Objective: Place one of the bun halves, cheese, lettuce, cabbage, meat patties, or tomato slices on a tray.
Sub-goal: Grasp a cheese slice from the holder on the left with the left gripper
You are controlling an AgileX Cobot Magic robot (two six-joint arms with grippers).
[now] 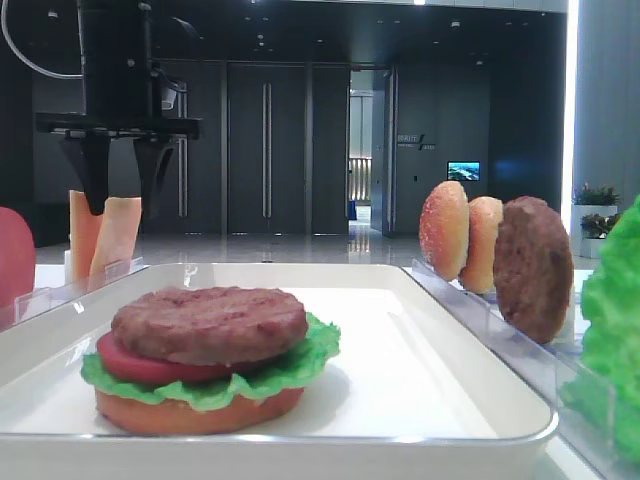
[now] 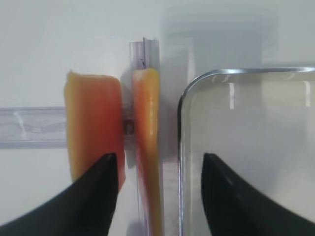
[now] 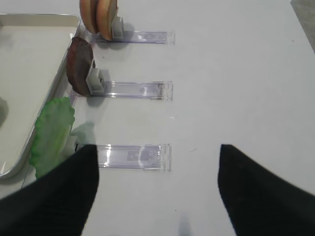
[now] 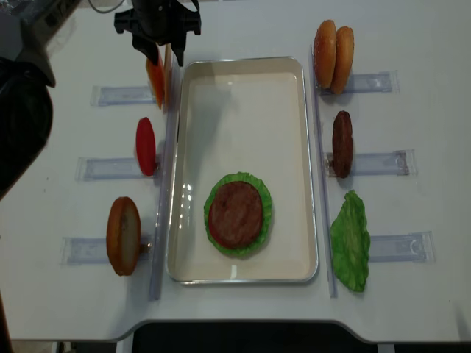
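Overhead, we see the large white rounded-corner tray [image 4: 243,81] at centre, already bearing a stack of orange-brown bun base, ruffled green lettuce [image 1: 300,365], red tomato slice and rough brown meat patty [image 4: 237,213]. At about eleven o'clock from the tray, two thin pale orange cheese slices [image 2: 93,128] stand on edge in a clear plastic rack [image 2: 29,128], just beside the tray's rim. The left gripper [image 2: 160,189] hangs directly over them, its black fingers [image 2: 96,196] parted at a middling width and straddling the slice nearer the tray; we see no contact yet, so nothing is held. We judge the step in hand to be the approach to the cheese. The next move calls for a closing on one slice alone, since the neighbouring slice stands very close. At three o'clock, spare bun halves [image 4: 333,48], a second patty and a loose lettuce leaf wait on their racks. The right gripper [image 3: 157,184] idles over bare table, its fingers spread wide.
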